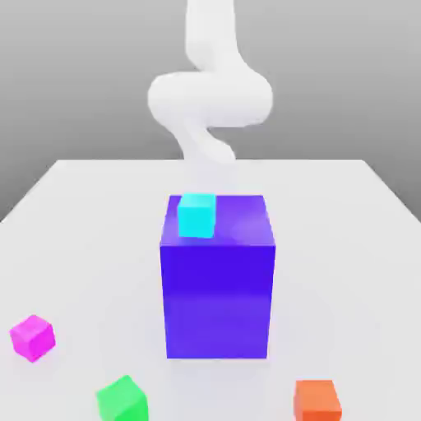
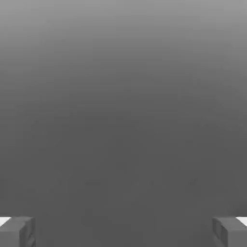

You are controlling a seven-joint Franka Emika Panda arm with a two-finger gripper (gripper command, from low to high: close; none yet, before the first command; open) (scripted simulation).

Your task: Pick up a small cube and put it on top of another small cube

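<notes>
Big blue-purple block (image 1: 217, 288): smooth, glossy on top; magenta-pink cube (image 1: 33, 338), cyan cube (image 1: 196, 215), green cube (image 1: 123, 400), orange cube (image 1: 316, 401): smooth, plastic-looking; desk (image 1: 329, 247) smooth; arm (image 1: 210, 99) smooth, rounded.

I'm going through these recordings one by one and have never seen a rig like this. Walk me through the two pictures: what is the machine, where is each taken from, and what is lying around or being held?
The machine is a single white robot arm with a two-finger gripper, drawn by a simulator. One picture comes from a camera off the arm, looking over the scene. The other comes from a camera on the hand, with the two fingers wide apart and nothing between them, so nothing is held.

A large blue block stands on the pale table, with a cyan cube on top. Around it lie a pink cube, a green cube and an orange cube.
</notes>
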